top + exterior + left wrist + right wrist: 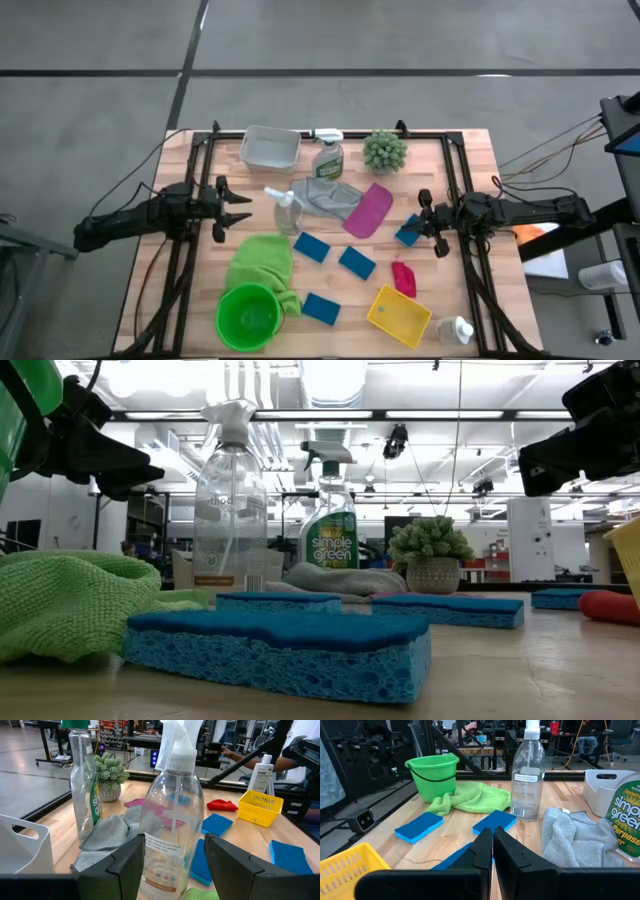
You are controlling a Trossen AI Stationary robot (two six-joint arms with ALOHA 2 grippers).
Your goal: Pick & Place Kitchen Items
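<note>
At the left of the wooden surface (470,150), the left claw (172,857) hangs spread wide, empty, just short of the clear, empty plastic spray bottle (285,212). The bottle stands upright beside the crumpled grey cloth (325,195) and near the green microfibre cloth (262,262). At the right, the right claw (422,222) hangs shut and empty above a blue rectangular sponge (407,236). That light, tall bottle could easily tip if one finger touches first, and the sponge's corner grip may slip.
</note>
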